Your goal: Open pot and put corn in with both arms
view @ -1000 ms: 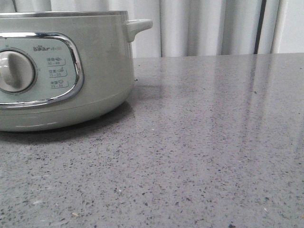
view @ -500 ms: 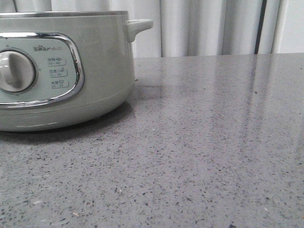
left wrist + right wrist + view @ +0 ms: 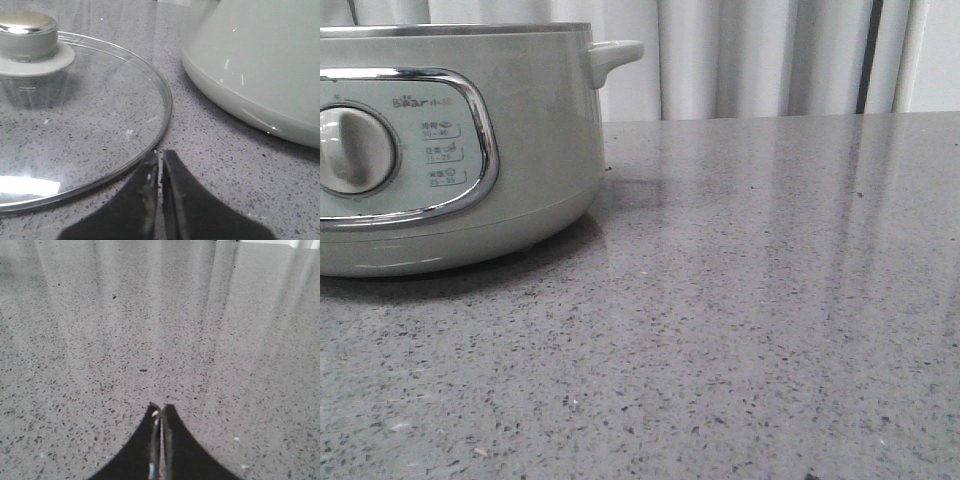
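Sitting on the left of the speckled grey table [image 3: 750,330], the pot [image 3: 530,140] fills that side of the front view, its far left cut off by the frame. Its chrome-framed panel [image 3: 470,130] faces me, with the round dial [image 3: 355,150] and the "Bear" lettering above it. The stubby handle [image 3: 610,55] juts out to the right, and the metal rim [image 3: 470,29] runs bare along the top, no lid on it.

The lid [image 3: 100,125] is down flat on the table, clear glass with a thin metal edge and a pale knob [image 3: 27,35] topped in chrome. It lies just beside the pot's rounded wall [image 3: 260,75], apart from it, with a strip of table between them.

My left gripper [image 3: 160,160] is right at the lid's edge, fingers [image 3: 145,185] pressed together with only a hairline slit between them, gripping nothing. Whether the tips touch the lid's edge, I can't tell.

My right gripper [image 3: 159,412] is the same story: fingers [image 3: 172,440] closed tight against each other, nothing between them, low over bare table.

The corn shows in none of my three views. Pale curtains [image 3: 760,55] hang beyond the table's far edge.
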Robot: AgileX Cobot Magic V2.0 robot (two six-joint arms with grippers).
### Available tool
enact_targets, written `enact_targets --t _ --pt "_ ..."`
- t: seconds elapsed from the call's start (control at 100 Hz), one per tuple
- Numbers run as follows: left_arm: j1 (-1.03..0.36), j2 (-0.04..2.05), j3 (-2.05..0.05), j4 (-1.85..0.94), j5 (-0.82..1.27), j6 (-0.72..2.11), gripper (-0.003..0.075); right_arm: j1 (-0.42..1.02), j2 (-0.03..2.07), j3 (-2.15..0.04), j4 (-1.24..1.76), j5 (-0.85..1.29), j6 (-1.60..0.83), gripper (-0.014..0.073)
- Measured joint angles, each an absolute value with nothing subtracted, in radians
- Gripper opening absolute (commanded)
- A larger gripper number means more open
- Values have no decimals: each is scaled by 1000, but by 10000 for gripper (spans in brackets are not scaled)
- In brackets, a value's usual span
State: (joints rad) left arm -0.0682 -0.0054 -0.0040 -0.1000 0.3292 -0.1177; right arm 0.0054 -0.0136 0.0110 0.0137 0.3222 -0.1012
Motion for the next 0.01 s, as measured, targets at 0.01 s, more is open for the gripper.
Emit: enact_targets --t 0.01 --pt "-68 -5 -4 -100 329 -118 -20 5 -14 11 14 322 -101 -44"
